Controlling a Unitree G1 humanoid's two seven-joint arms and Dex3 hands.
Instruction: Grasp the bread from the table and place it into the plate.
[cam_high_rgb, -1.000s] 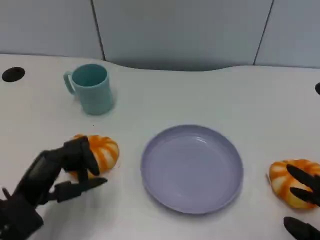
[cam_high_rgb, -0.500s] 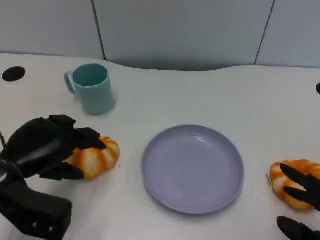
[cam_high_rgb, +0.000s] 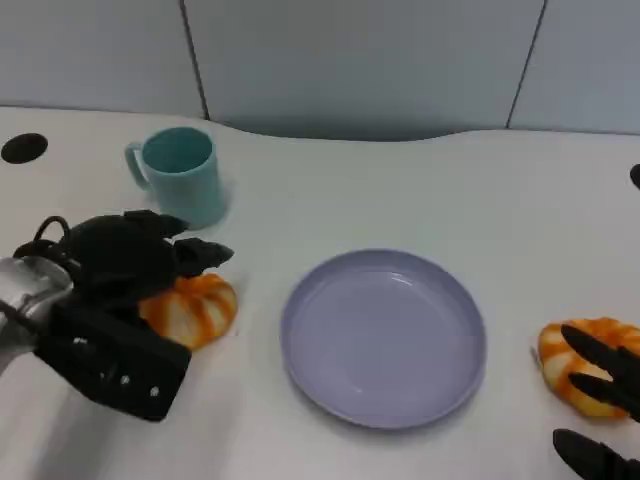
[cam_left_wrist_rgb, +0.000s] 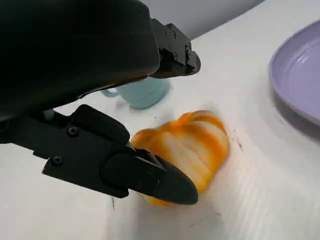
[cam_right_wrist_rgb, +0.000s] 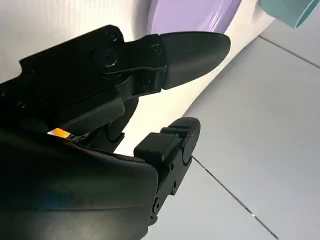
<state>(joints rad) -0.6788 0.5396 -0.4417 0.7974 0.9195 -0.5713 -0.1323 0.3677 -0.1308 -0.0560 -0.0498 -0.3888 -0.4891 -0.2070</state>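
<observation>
While the left hand hovered over the bread, fingers spread around it without closing, the bun lay on the white table, left of the lavender plate, another bun under the right hand, grip unclear.

Over the last sec the left hand swings forward from the tabletop's near edge and comes over the left bread, w/ fingers now reaching past the bread's far side instead of beside it. The right hand sits at the same height as before.
</observation>
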